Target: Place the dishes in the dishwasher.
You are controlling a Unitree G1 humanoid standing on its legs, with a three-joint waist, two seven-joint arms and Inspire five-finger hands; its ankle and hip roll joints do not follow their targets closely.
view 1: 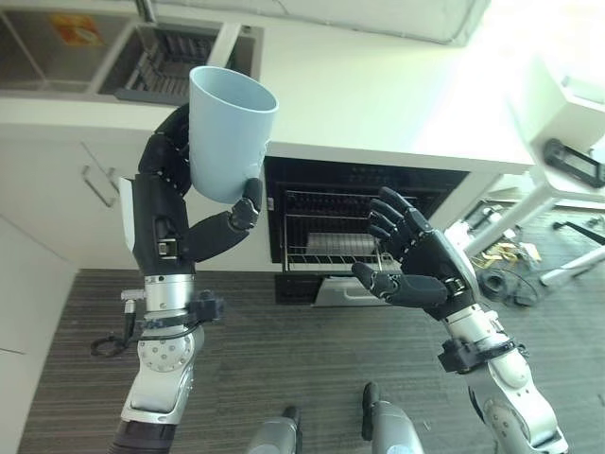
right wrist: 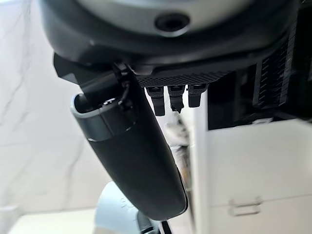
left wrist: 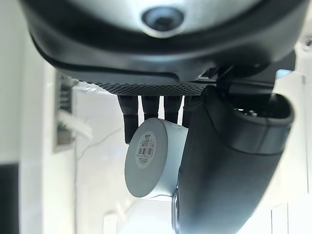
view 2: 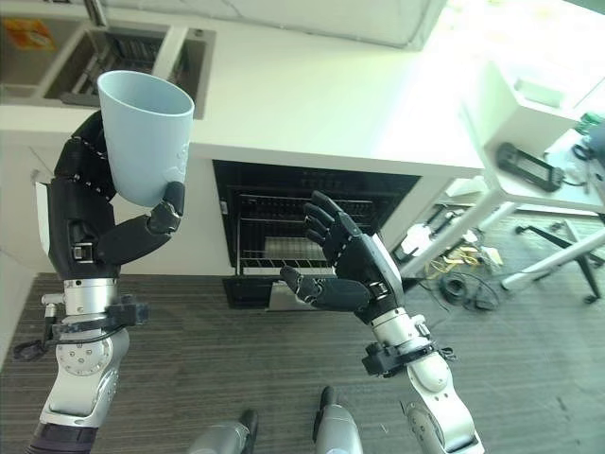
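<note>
The pale blue cup (view 1: 230,132) is held upright in the air, mouth up, its base resting against the thumb of the left hand (view 1: 175,213). The fingers of that hand are curled round the far side of the cup wall and the thumb closes under the near side — a full wrap, not a pinch. In the left wrist view the cup's flat base, bearing a small label, faces the camera between thumb and fingers.

The cup's long axis runs close to vertical, leaning slightly toward the robot's right at the rim. It is raised in front of the white countertop (view 1: 378,95), with the sink (view 1: 161,57) behind it.

The open dishwasher (view 1: 364,222) lies below the cup and to the robot's right, under the counter edge. Its wire rack (view 1: 331,236) sits inside the dark cavity — apparently not pulled out.

The right hand (view 1: 416,260) hangs directly before the dishwasher opening, fingers spread and relaxed, holding nothing. It is the hand nearer the rack, while the cup-bearing left hand is well apart from it.

Judgement: the cup must travel downward and rightward to the rack, and its axis would likely need inverting for loading.
</note>
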